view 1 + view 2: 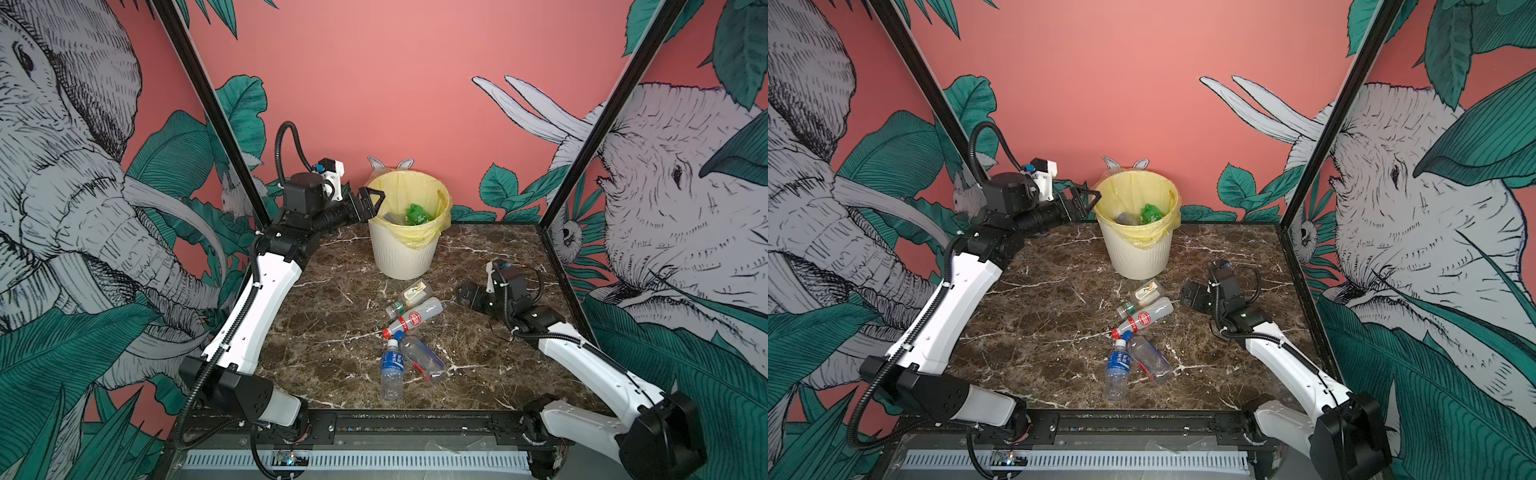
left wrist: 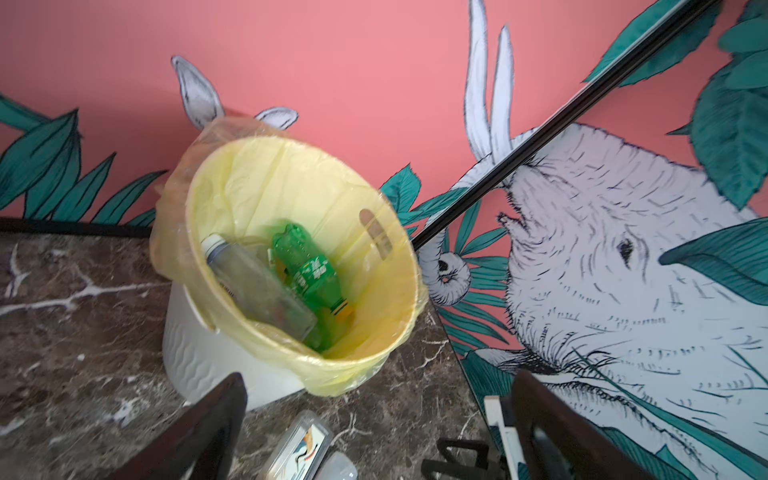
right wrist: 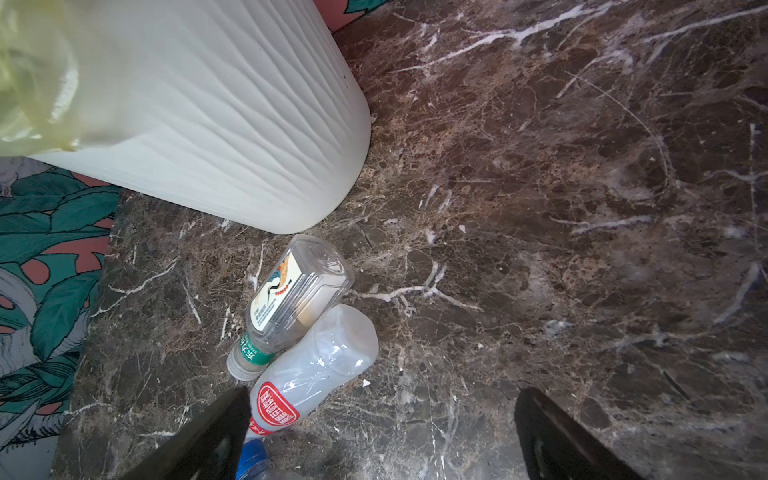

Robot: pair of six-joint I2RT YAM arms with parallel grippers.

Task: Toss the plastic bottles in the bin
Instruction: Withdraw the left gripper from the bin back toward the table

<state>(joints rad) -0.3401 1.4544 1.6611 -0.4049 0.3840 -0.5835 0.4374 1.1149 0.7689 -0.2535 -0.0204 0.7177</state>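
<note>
- My left gripper (image 1: pixel 370 204) hangs at the rim of the bin (image 1: pixel 401 257), jaws wide and empty. My right gripper (image 1: pixel 465 296) sits low over the table (image 1: pixel 332 291), also wide and empty, near the loose bottles.
- Bin: at the back of the table; round, cream-white, with a wavy ribbed wall and a thin yellow bag folded over the rim.
- Done: at least two bottles are inside, a green bottle (image 2: pixel 309 270) and a clear pale-capped bottle (image 2: pixel 257 286). I cannot tell whether others lie beneath.
- Left: four lie on their sides in front of the bin:
  - a squarish cream-labelled bottle (image 1: pixel 411 297);
  - touching it, a red-labelled bottle (image 1: pixel 415 318);
  - a blue-labelled bottle (image 1: pixel 392 370);
  - a clear blue-capped bottle (image 1: pixel 424 357).
- Judgement: the task is well short of complete.
- Materials: thin, glossy plastic. The round bodies probably roll on the smooth dark marbled top.
</note>
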